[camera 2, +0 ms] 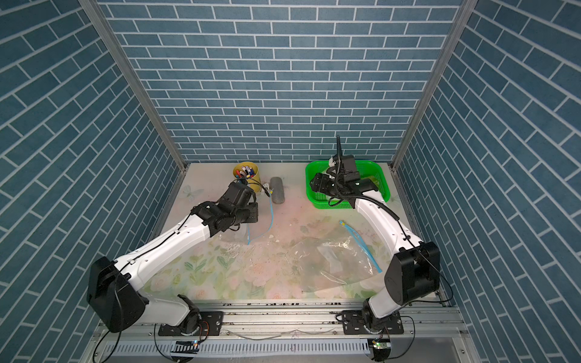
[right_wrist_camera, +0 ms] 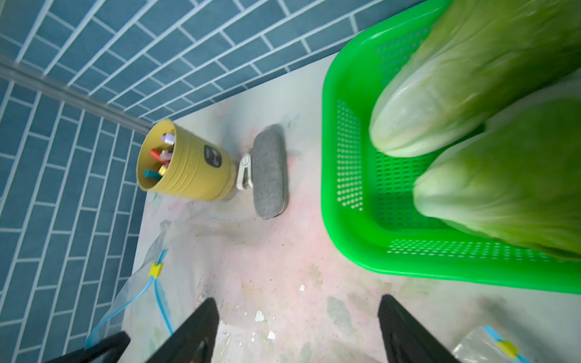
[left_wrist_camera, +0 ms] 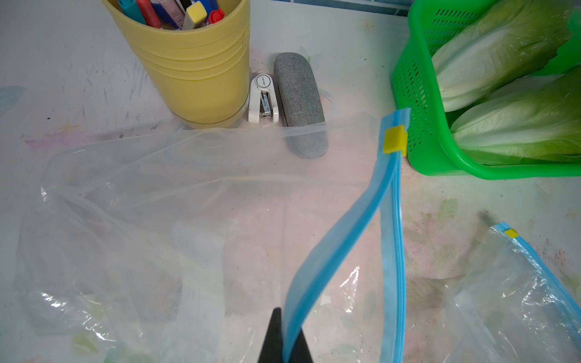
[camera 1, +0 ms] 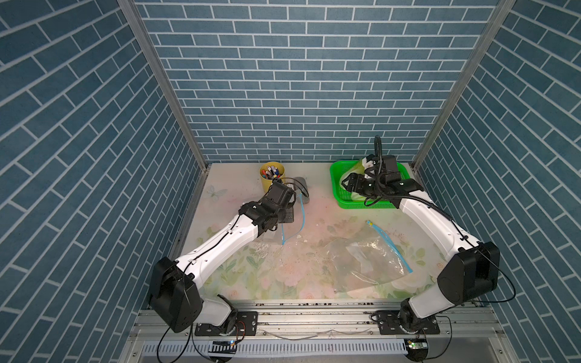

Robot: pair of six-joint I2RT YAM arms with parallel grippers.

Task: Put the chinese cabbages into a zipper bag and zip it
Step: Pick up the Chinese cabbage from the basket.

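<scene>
Presently: cabbages (left_wrist_camera: 503,63), two showing, lie in the basket (left_wrist_camera: 440,166); none bagged. Left gripper (left_wrist_camera: 284,341) is pinched on the blue lip of the bag (left_wrist_camera: 157,220), lifting its mouth. Right gripper (right_wrist_camera: 298,330) is wide and empty, over the basket. Advice: straddle one head across its firm white base, clear of the basket wall, before closing.

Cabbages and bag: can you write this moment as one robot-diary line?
left gripper: shut on zipper bag rim | right gripper: open, empty, near green basket | chinese cabbages: in basket, none bagged | bag mouth: open
</scene>
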